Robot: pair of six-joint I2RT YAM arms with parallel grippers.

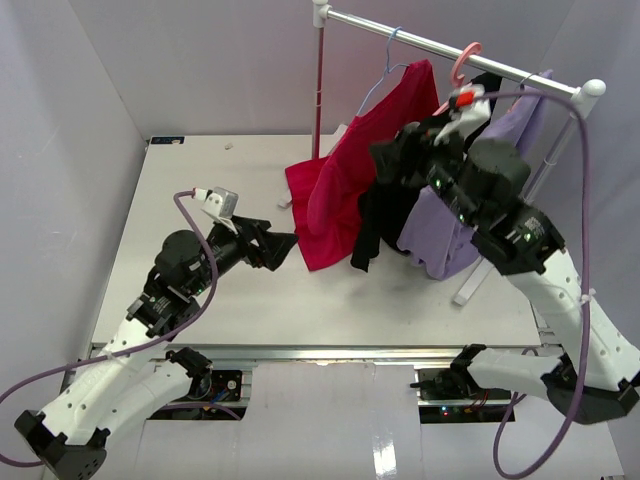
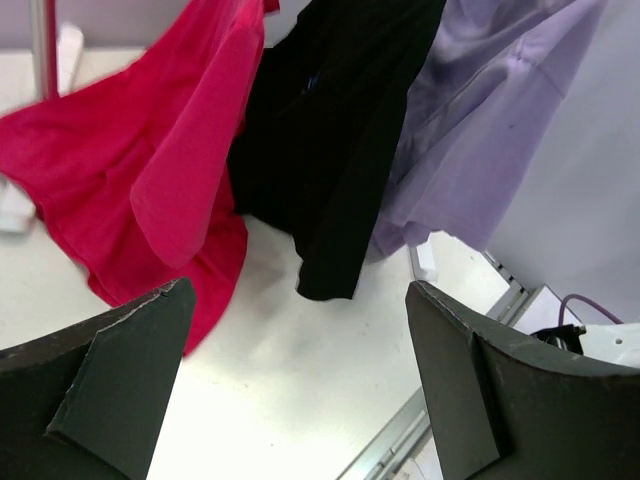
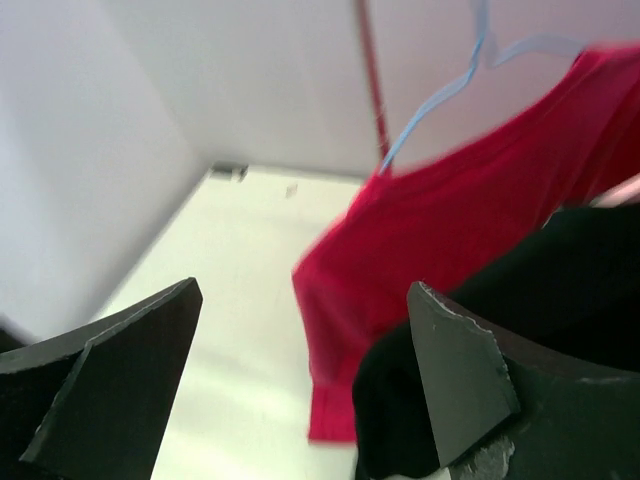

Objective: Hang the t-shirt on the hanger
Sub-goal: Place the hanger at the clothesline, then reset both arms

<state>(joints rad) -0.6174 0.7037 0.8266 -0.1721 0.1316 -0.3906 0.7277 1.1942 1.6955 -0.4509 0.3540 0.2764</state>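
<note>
The red t-shirt (image 1: pixel 350 175) hangs on the light-blue wire hanger (image 1: pixel 385 70) on the rail, its lower part lying on the table. It also shows in the left wrist view (image 2: pixel 140 160) and the right wrist view (image 3: pixel 470 200), where the hanger (image 3: pixel 440 100) rises above it. My left gripper (image 1: pixel 283 246) is open and empty, raised over the table just left of the shirt's hem. My right gripper (image 1: pixel 392 160) is open and empty, raised in front of the black garment, right of the red shirt.
A black garment (image 1: pixel 385 215) and a lavender garment (image 1: pixel 450 225) hang on the same rail (image 1: pixel 450 48), the black one on a pink hanger (image 1: pixel 465 60). The rack's red post (image 1: pixel 319 90) stands behind the shirt. White walls enclose the table (image 1: pixel 180 250).
</note>
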